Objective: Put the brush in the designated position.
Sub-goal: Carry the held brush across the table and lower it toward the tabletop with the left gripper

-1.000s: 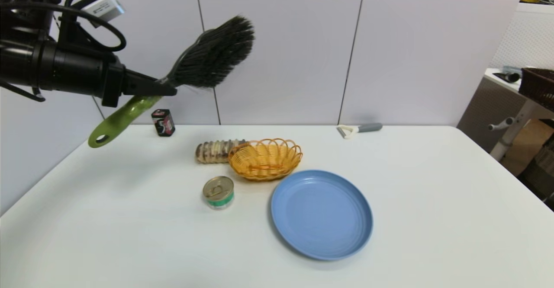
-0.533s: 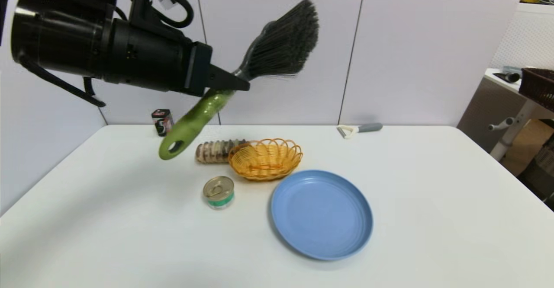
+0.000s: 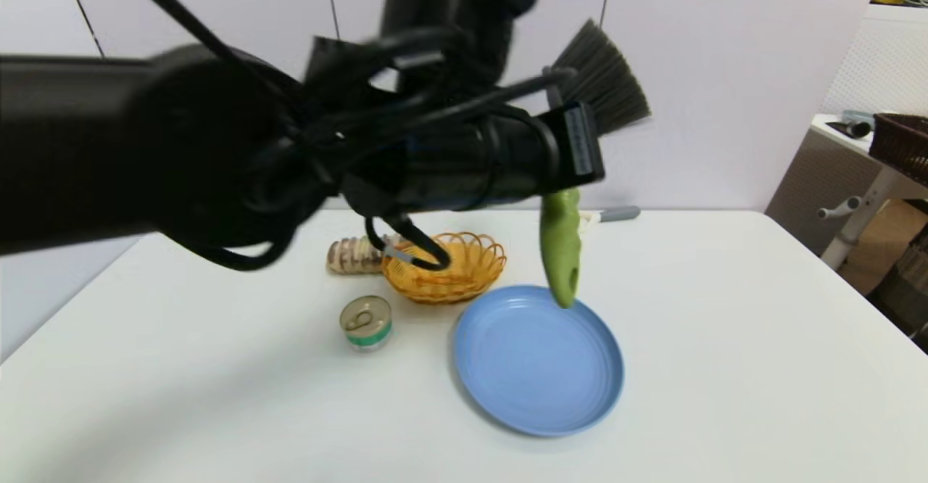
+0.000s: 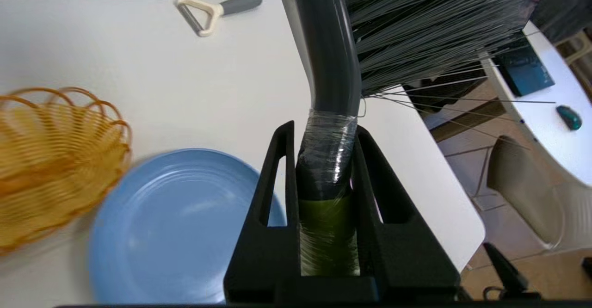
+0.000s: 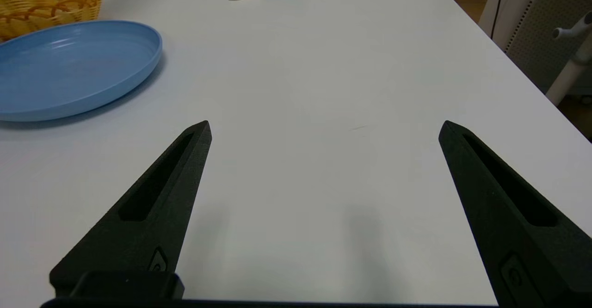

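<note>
While the left gripper (image 4: 323, 160) hangs high over the table (image 3: 725, 367), the carry step looks to be in hand: its two black fingers (image 4: 277, 183) are clamped on the brush (image 3: 562, 251) at the wrapped neck, where the grey stem meets the lime-green handle.

Landmark: the blue plate (image 3: 522, 389).

- Nearest the robot, on the plate's right: the right gripper (image 5: 323, 127), low over bare table, fingers spread wide, holding nothing. Idle.
- Left of the plate, well apart from it: a small pull-tab can (image 3: 366, 322).
- Above the plate's far rim: the brush, in the air and touching nothing but the fingers. Handle hangs nearly straight down, its holed tip over that rim; bristles point up and away from the robot.
- Just beyond the plate, to the left: an orange wicker basket (image 3: 464, 280). A ribbed brownish object (image 3: 348, 254) lies against the basket's left side; I cannot tell what it is.
- Farthest from the plate, by the back wall: a grey-handled peeler (image 3: 605, 215).

Brush look: dense dark-grey bristles fanning out, curved grey stem, clear film wound round the neck, glossy green handle.

Judgement: nothing marks the designated spot. If it is the plate, the next move calls for lowering and tilting the brush flat before the fingers open, since the long handle could overhang the rim.
</note>
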